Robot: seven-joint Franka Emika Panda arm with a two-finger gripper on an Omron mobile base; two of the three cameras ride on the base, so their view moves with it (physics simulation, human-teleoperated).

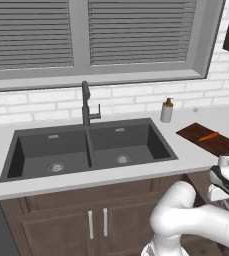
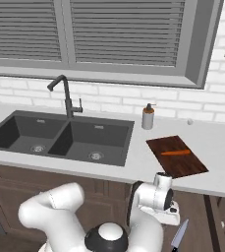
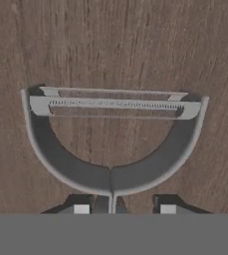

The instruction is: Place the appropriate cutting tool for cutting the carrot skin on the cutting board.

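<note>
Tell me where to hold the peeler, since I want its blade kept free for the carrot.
Grip the peeler by the narrow stem where its curved arms meet, coming from the end opposite the blade. The blade spans the wide end, leaving nothing solid to pinch there. The end effector straddles that stem.

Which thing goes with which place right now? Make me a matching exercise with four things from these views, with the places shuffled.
Things:
1. carrot
2. soap dispenser
3. faucet
4. peeler

Places:
A. standing behind the sink, at the middle of its two basins
B. just ahead of the finger tips in the hand view
C. lying on the cutting board
D. upright on the counter near the wall, between sink and cutting board

Pairs: 1-C, 2-D, 3-A, 4-B
</note>
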